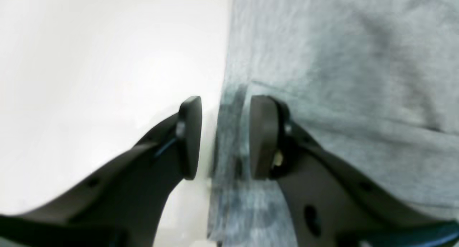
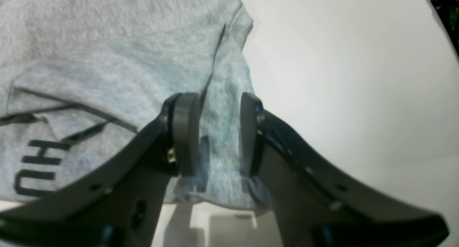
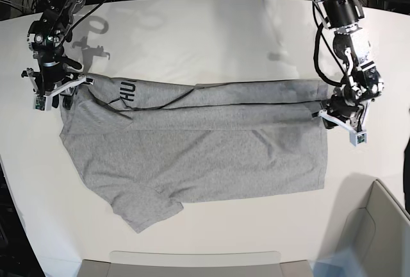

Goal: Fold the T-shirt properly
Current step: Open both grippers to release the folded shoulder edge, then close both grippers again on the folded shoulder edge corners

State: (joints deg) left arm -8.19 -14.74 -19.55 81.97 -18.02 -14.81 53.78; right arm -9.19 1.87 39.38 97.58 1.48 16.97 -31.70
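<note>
the large heather-grey short-sleeved cotton t-shirt lies spread across the middle of the white table, its far edge doubled over into a long band running left to right, with black block lettering showing near the left end of that band and one sleeve pointing toward the near left. the right arm reaches down from the far left corner of the base view, its wrist bent so the right gripper points at the shirt's far-left corner; its fingers stand apart with a ridge of grey cloth between them, and whether they press it cannot be told. the left arm descends from the far right, wrist cocked inward, the left gripper at the shirt's right edge; its fingers are spread, straddling the hem, one over bare table, one over cloth.
</note>
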